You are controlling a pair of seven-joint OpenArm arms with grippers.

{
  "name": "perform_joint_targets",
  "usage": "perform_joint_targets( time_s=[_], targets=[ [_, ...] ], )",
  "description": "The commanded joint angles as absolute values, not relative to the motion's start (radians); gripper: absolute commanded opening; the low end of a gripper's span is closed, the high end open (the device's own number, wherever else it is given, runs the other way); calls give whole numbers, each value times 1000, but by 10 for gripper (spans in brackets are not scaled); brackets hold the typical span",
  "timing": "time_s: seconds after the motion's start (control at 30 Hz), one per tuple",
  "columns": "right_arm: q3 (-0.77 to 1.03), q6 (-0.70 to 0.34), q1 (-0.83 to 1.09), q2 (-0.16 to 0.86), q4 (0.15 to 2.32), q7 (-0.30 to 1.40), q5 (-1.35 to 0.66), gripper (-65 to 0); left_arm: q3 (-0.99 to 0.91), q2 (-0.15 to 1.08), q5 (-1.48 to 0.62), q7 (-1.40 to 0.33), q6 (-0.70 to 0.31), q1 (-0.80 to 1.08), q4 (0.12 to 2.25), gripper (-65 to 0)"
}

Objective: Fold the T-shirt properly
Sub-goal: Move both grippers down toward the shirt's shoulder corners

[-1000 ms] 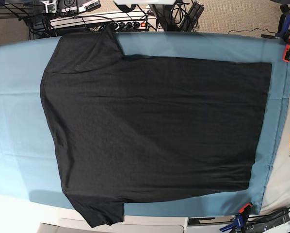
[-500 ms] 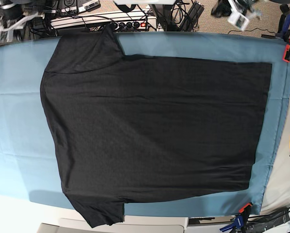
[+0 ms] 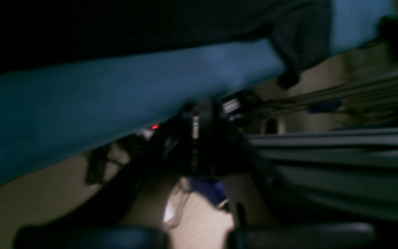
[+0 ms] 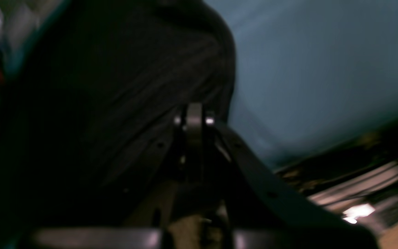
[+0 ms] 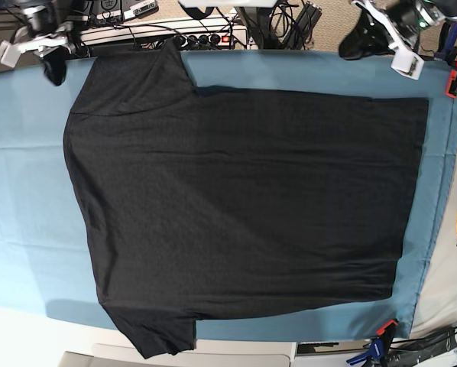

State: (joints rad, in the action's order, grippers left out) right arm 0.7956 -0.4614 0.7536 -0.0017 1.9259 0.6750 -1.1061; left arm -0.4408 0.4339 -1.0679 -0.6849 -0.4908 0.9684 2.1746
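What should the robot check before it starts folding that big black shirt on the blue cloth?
1. Large black short-sleeved cotton T-shirt spread flat, unfolded: ok.
2. Both sleeves laid out, one at the table's far edge, one hanging over the near edge: ok.
3. Blue table cloth smooth, held by the orange-and-black clamp: ok.
4. Left claw near the hem's far corner, shut, holding nothing: not ok for grasping; it must open first.
5. Right claw beside the far sleeve, shut, empty: not ok, same reason.
6. Which side of the shirt faces up: plain side shows; whether that suits the fold, cannot tell.
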Motion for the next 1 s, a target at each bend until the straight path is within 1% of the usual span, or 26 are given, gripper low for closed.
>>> perform_joint_targets(
  time_s=[0.0,0.1,0.13,0.2,0.27,0.3,0.4,0.53,0.7,0.83,0.97],
  targets=[
    [804,-473,759,10,1929,656,-1158,-637,-448,442,-1101,-671,-493,978,2189,-607],
    [808,-470,759,15,1910,658,-1176,-637,-448,440,-1082,-658,-490,971,2188,-607],
    [809,-463,759,14,1910,657,-1182,-637,-448,437,-1060,-651,-474,962,2188,-607],
    [812,-453,757,14,1910,655,-1190,-637,-448,418,-1014,-625,-370,941,2188,-607],
    [813,-412,748,14,1910,650,-1189,-637,-448,390,-956,-611,-277,910,2187,-607],
    [813,-386,745,14,1910,645,-1188,-637,-448,376,-933,-601,-253,897,2186,-607],
    [813,-301,740,14,1910,630,-1185,-637,-448,337,-900,-590,-229,860,2186,-607],
    [813,-246,721,14,1910,622,-1166,-637,-448,296,-854,-575,-176,818,2185,-607],
    [813,-244,683,15,1910,611,-1143,-637,-448,282,-799,-553,-176,781,2149,-607],
    [813,-245,670,45,1910,599,-1120,-637,-466,283,-782,-550,-176,716,2038,-607],
    [813,-247,670,93,1910,595,-1102,-637,-532,290,-828,-561,-193,640,1913,-608]
  ],
)
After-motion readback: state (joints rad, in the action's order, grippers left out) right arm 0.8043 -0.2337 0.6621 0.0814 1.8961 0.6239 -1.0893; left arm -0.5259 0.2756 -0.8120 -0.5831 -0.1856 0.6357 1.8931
